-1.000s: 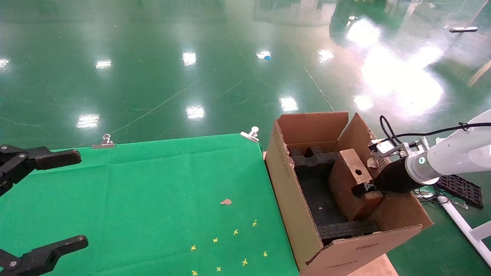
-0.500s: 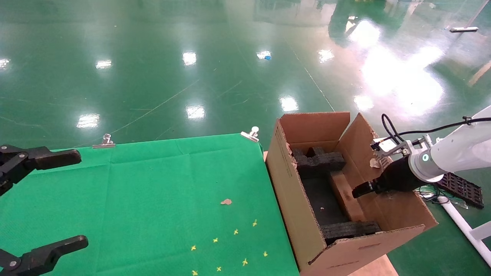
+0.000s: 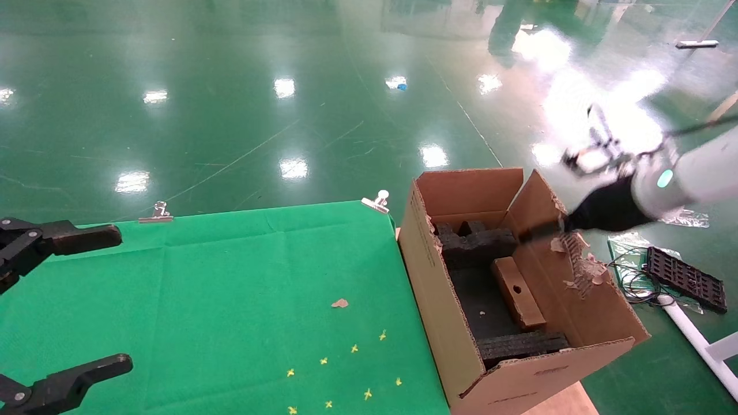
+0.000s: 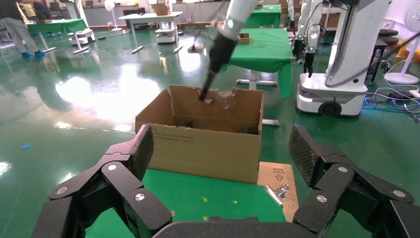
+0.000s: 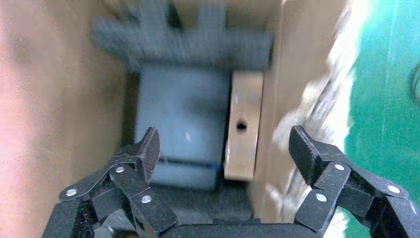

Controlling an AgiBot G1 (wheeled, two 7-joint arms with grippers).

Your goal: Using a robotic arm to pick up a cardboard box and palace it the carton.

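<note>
From the head camera, the cardboard box (image 3: 518,292) lies inside the carton (image 3: 455,323), against its right wall on the black foam padding (image 3: 478,245), hole face up. The carton stands just off the right edge of the green-covered desk (image 3: 230,288). The robotic arm (image 3: 686,173), the robot's right, hangs above the carton's torn right flap, its right gripper (image 3: 539,230) empty and clear of the box. The left gripper (image 3: 63,300) sits parked over the desk's left edge, fingers spread wide.

From the left wrist camera, the left gripper's pads (image 4: 141,148) stand far apart with nothing between them; beyond them the carton (image 4: 203,144) sits past the desk's edge, with the right arm (image 4: 225,34) poised over its rim.

From the right wrist camera, looking down into the carton (image 5: 69,89), the right gripper (image 5: 223,148) is spread open around nothing, and the box (image 5: 242,134) lies flat by the wall below.

The placing step looks finished. The next move likely calls only for lifting the arm clear without snagging the flap.
</note>
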